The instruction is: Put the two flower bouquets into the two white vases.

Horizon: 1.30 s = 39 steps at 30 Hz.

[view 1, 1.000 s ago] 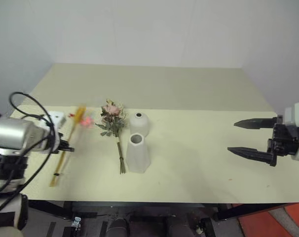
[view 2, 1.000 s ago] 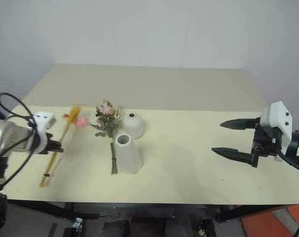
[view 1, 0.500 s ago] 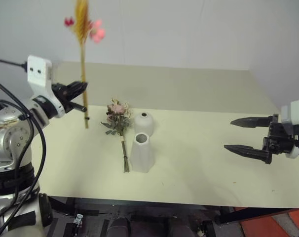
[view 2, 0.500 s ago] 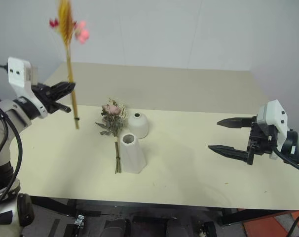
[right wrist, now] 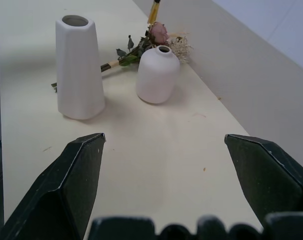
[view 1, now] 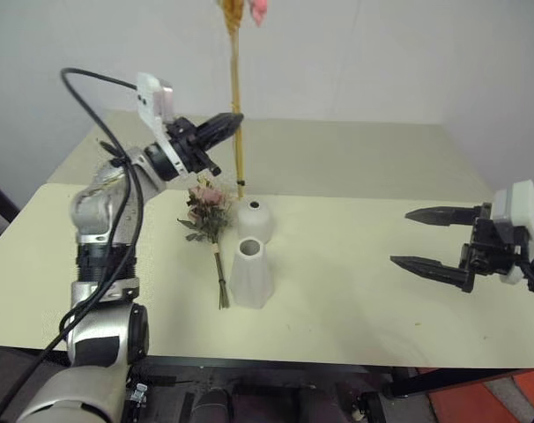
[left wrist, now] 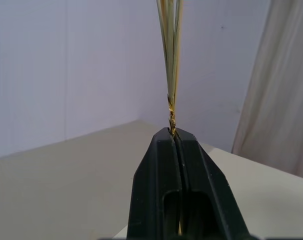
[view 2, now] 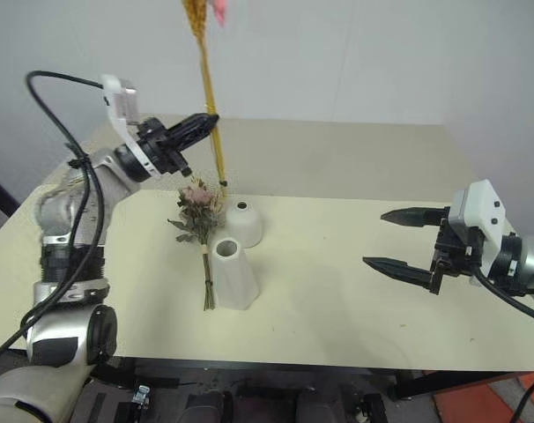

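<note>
Cream counter (view 1: 355,264) carries two vases (view 1: 251,273) and one rose bunch (view 1: 207,211); left tool (view 1: 230,122) clamps one wheat bundle (view 1: 235,106); right tool (view 1: 421,238), three o'clock, gapes.

Left gripper (view 1: 234,120) clamps the wheat bundle (view 1: 235,106) upright

Its stem tip hangs just above the round vase (view 1: 254,220); the tall vase (view 1: 250,273) stands at that vase's 6 o'clock, rose bunch (view 1: 210,225) at 9 o'clock, open right gripper (view 1: 406,236) at 3 o'clock
</note>
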Tool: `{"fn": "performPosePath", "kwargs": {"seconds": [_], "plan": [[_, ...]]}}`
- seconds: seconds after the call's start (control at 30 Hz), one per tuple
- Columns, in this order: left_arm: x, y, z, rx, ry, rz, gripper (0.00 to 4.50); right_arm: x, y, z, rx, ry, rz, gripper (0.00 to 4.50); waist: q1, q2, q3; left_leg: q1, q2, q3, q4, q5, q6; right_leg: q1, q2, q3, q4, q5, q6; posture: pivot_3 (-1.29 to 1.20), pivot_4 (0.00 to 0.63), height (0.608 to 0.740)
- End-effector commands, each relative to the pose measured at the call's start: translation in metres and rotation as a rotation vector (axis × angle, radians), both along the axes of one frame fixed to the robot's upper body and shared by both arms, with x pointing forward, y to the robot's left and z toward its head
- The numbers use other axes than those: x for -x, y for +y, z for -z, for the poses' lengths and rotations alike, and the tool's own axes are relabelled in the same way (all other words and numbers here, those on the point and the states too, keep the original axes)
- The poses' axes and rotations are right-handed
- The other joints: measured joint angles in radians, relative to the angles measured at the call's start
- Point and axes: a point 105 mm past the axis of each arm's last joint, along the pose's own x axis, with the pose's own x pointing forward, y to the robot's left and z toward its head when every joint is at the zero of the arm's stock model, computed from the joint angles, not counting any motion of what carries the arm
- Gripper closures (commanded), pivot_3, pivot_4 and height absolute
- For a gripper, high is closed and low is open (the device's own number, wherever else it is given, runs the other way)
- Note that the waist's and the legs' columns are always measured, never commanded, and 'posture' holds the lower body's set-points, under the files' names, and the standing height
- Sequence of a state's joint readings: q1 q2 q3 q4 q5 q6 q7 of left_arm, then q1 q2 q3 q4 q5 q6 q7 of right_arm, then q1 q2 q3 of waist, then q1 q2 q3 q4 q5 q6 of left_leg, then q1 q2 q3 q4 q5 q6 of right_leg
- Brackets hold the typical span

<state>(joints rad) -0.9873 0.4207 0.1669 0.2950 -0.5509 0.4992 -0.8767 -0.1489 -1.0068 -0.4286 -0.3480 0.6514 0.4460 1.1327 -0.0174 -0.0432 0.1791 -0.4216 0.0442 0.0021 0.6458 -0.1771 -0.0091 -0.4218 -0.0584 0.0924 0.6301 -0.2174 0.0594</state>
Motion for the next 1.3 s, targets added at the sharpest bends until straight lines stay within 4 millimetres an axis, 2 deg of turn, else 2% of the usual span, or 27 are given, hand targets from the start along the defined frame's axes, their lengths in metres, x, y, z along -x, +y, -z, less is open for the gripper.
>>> {"fn": "performPosePath", "kwargs": {"seconds": [0.03,0.13,0.47,0.63,1.1,1.3], "plan": [[-0.002,-0.014,-0.010,-0.017,-0.076,0.042,4.48,0.005,0.002,-0.015,-0.015,-0.060,0.005,0.00,0.001,0.000,0.000,0.000,0.000,0.000,0.000,0.000,0.000,0.000,0.000,0.000,0.000,0.000,0.001,0.00,0.150,0.740],[-0.006,-0.022,-0.005,-0.030,-0.079,0.064,4.48,0.007,0.003,-0.016,-0.017,-0.063,0.009,0.00,0.000,0.000,0.000,0.000,0.000,0.000,0.000,0.000,0.000,0.000,0.000,0.000,0.000,0.000,0.001,0.00,0.150,0.740],[-0.020,-0.027,0.005,-0.051,-0.064,0.049,4.48,0.011,0.003,-0.019,-0.019,-0.067,0.031,0.00,0.001,0.000,0.000,0.000,0.000,0.000,0.000,0.000,0.000,0.000,0.000,0.000,0.000,-0.001,0.003,0.00,0.150,0.740],[-0.021,-0.029,0.002,-0.044,-0.070,0.054,4.48,0.012,0.003,-0.019,-0.020,-0.068,0.036,0.00,0.002,0.000,0.000,-0.001,0.000,0.000,0.000,0.000,0.000,-0.001,0.000,0.000,0.000,-0.001,0.003,0.00,0.150,0.740],[-0.025,-0.034,0.019,-0.061,-0.031,0.062,4.48,0.016,0.000,-0.021,-0.014,-0.064,0.049,0.00,0.001,0.000,0.000,0.000,0.000,0.000,0.000,0.000,0.000,0.000,0.000,0.000,0.000,-0.001,0.003,0.00,0.150,0.740],[-0.024,-0.033,0.013,-0.044,-0.041,0.066,4.48,0.018,0.001,-0.020,-0.016,-0.056,0.050,0.00,0.000,0.000,0.000,0.000,0.000,0.000,0.000,0.000,0.000,0.000,0.000,0.000,0.000,-0.001,0.003,0.00,0.150,0.740]]}}
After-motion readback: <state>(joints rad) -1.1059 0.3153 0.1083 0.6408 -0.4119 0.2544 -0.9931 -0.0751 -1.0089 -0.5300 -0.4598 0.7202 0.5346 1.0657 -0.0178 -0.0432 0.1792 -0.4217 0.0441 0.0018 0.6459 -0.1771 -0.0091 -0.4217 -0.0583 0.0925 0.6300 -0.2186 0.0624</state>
